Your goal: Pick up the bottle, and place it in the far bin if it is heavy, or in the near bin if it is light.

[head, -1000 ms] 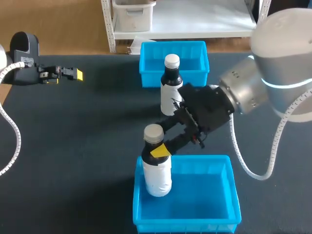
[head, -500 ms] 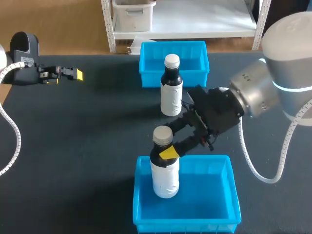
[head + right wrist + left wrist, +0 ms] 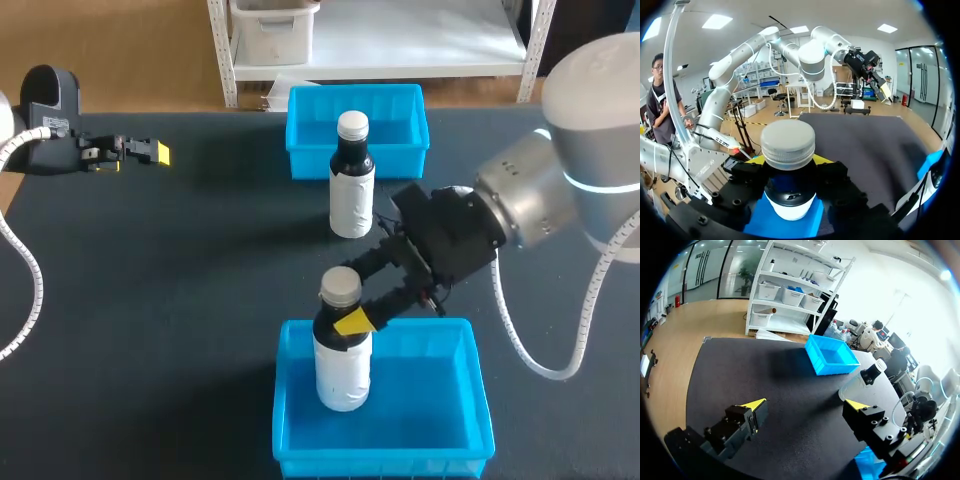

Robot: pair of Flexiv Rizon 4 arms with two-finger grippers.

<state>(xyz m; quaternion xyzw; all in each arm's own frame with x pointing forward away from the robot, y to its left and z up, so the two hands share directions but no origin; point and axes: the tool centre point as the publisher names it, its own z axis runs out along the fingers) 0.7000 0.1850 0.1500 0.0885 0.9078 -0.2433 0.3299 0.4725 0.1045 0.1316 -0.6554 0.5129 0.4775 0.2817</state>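
Bottle (image 3: 343,350) is upright inside the near bin (image 3: 420,400), with the right hand (image 3: 347,300) clamped on its dark neck just under the cap. It looks like stiff plastic with a slick label and is probably light, so the neck seems the safest grab. Left hand (image 3: 806,405) sits open, well apart.

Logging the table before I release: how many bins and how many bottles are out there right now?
Blue bins: 2 (near bin, far bin)
Bottles: 2 (held bottle in the right tool at the near bin, standing bottle on the table in front of the far bin)
Total: 4
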